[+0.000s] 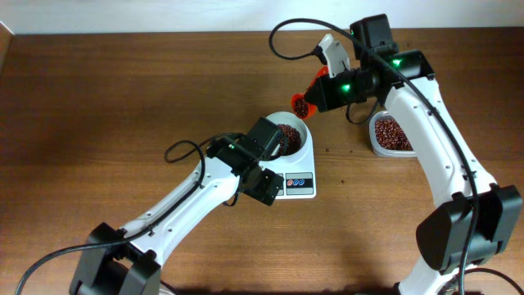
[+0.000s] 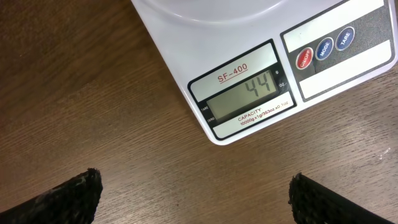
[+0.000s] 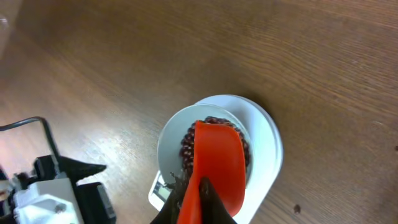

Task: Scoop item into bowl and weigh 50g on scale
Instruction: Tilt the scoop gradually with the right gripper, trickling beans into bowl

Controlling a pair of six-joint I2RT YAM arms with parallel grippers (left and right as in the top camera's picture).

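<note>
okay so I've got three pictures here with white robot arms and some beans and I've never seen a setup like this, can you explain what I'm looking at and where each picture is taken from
Two white robot arms work at a wooden table. One picture looks down from above; the other two come from cameras on each arm's wrist.

On the table is a white kitchen scale with a white bowl of reddish-brown beans on it, and a clear tub holding more beans.

The right gripper is shut on an orange scoop, held over the bowl with beans in it.

The left gripper is open and holds nothing; its camera looks at the scale's display, which reads 44.
</note>
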